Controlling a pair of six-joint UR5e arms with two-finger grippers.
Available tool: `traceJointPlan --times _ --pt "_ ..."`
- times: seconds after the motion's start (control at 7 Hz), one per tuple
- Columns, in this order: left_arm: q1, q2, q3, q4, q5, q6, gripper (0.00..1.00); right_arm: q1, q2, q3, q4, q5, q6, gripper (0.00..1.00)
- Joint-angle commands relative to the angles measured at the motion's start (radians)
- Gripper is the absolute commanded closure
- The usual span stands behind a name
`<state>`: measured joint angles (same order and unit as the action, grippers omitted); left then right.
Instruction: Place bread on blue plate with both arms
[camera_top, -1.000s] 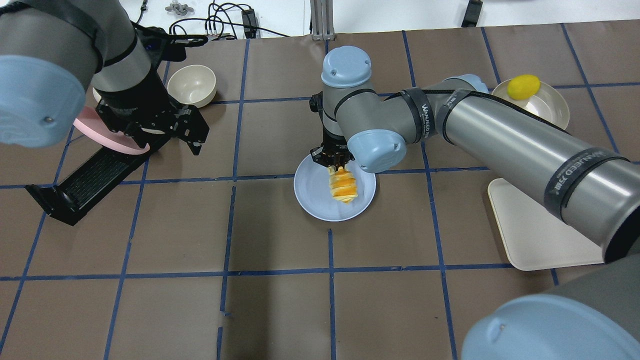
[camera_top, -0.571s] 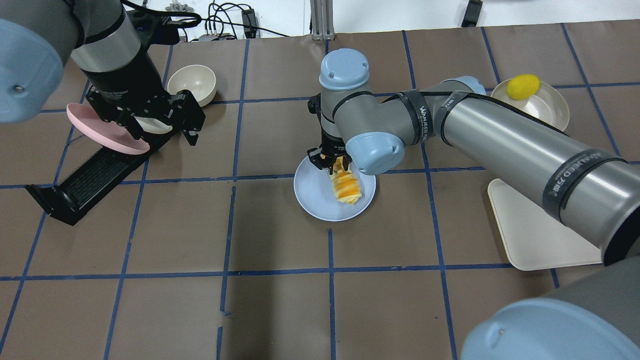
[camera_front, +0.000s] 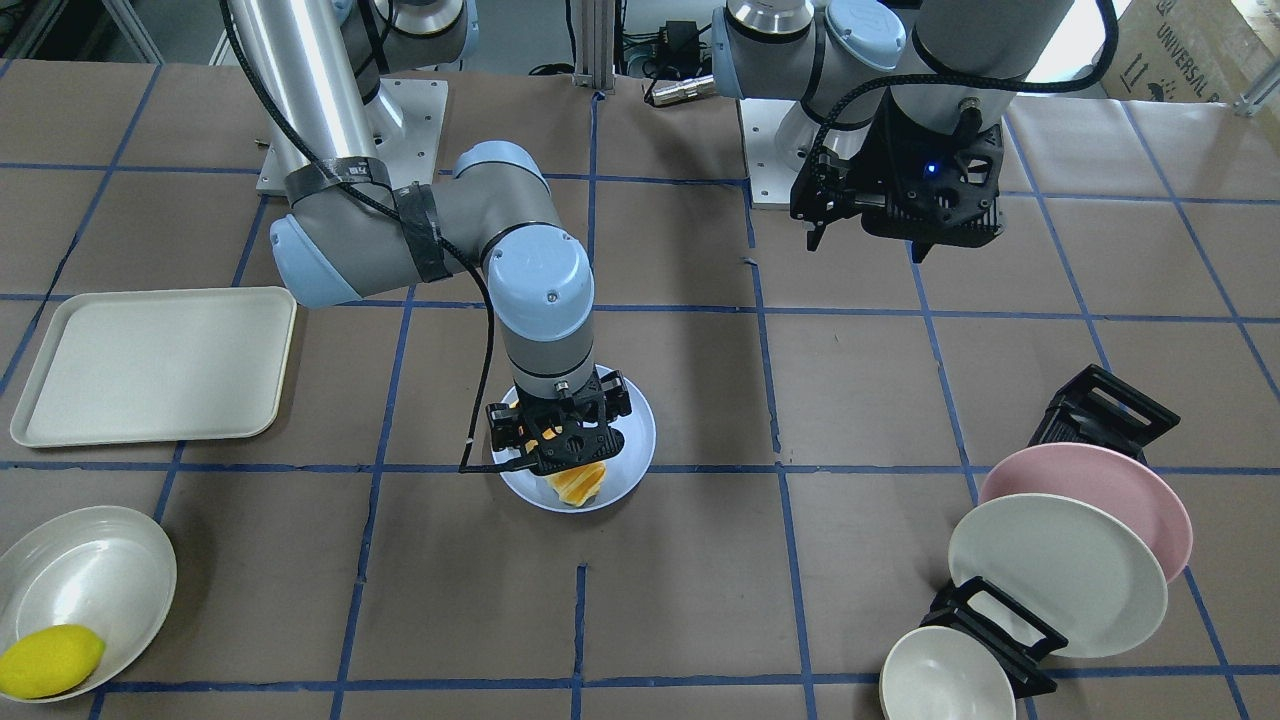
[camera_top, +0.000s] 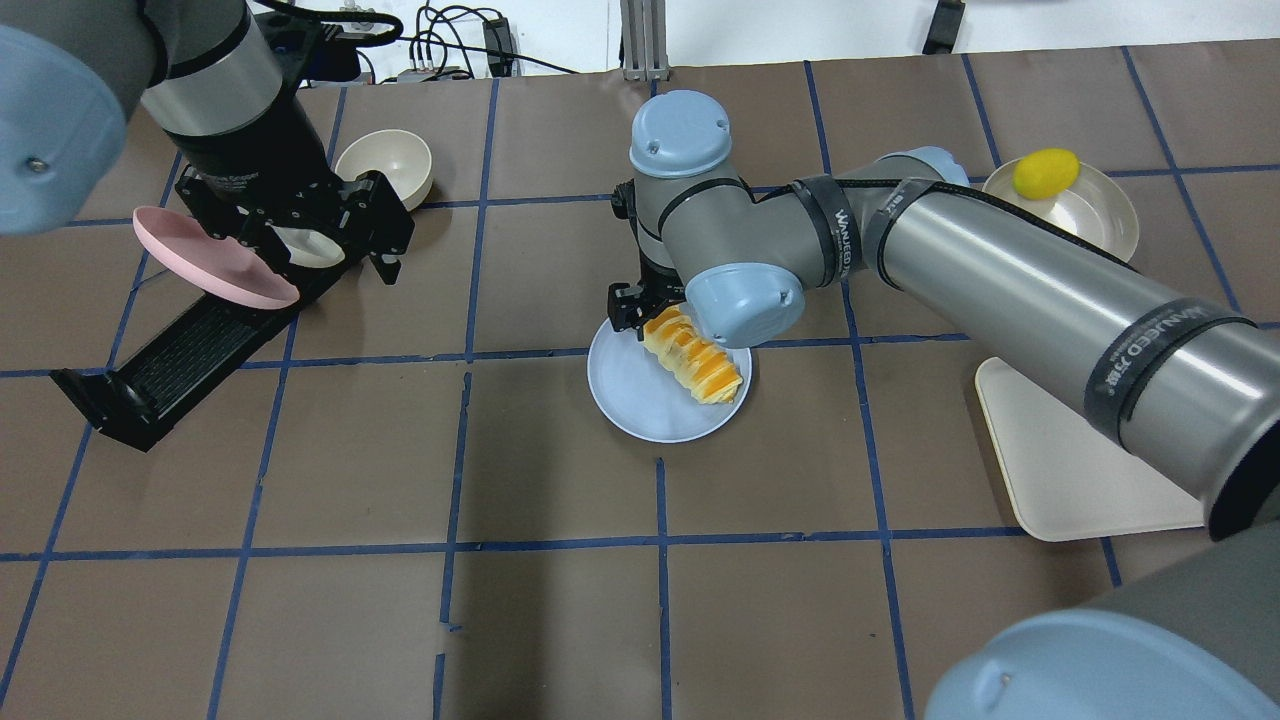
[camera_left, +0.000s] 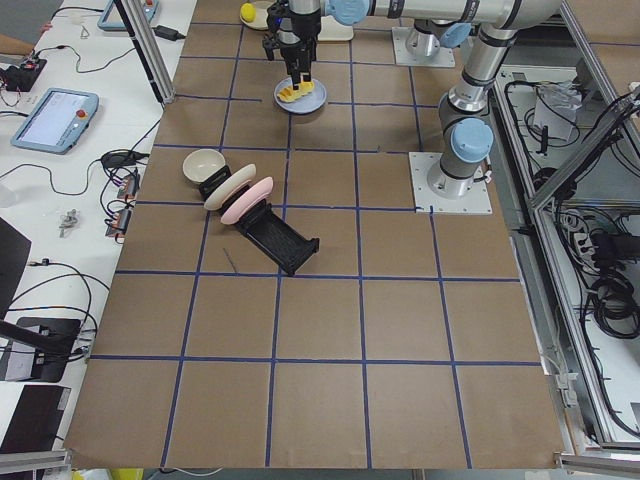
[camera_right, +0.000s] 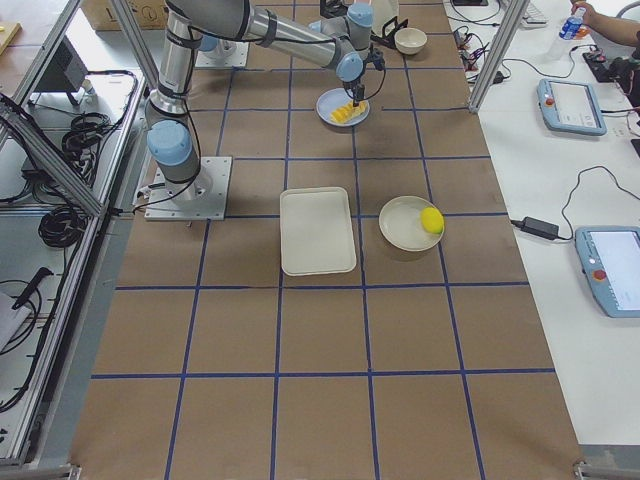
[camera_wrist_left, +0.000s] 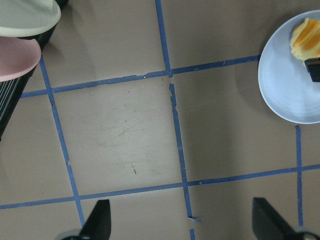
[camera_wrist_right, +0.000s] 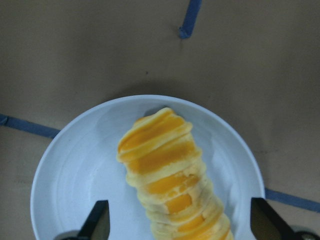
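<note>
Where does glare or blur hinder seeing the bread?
Overhead view: bread sharp on the blue plate; near joint caps blurred. Front-facing view: glare on the right arm's tube, right gripper covering most bread. Right wrist view: fingertips soft, bread clear.

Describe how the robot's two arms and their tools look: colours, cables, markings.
Both are silver-grey tubes with rounded light blue joint caps. Black straps with white lettering hold a thin black cable along the right arm; the left arm carries a black cable too. The right tool and left tool are black and boxy, two fingers each; a small blue light glows on the left one.
</note>
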<state>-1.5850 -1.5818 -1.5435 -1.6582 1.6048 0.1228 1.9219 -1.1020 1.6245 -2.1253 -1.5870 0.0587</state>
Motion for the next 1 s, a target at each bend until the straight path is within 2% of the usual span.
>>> traceJointPlan --times 0.0,0.14,0.29,0.43,0.57,0.86 --pt "-0.001 -0.001 0.003 0.0 0.0 0.0 0.0 -0.015 -0.06 -0.058 0.019 -0.086 -0.007 0.0" --pt "-0.001 -0.001 0.005 0.0 -0.002 0.0 0.0 -0.035 -0.087 -0.08 -0.055 -0.137 0.0 0.0" --pt "-0.004 0.0 0.005 0.0 -0.003 -0.002 0.0 -0.072 -0.093 -0.095 -0.184 -0.184 0.003 0.0" --pt "-0.004 -0.001 0.003 0.0 -0.023 -0.002 0.0 -0.113 -0.084 -0.109 -0.247 -0.183 -0.01 0.0" --pt "-0.004 -0.001 -0.006 0.001 -0.031 -0.003 0.0 -0.135 -0.123 -0.118 -0.163 -0.186 -0.04 0.0" --pt "-0.004 0.0 0.005 0.001 -0.019 -0.002 0.0 -0.181 -0.249 -0.146 0.27 -0.183 -0.031 0.0"
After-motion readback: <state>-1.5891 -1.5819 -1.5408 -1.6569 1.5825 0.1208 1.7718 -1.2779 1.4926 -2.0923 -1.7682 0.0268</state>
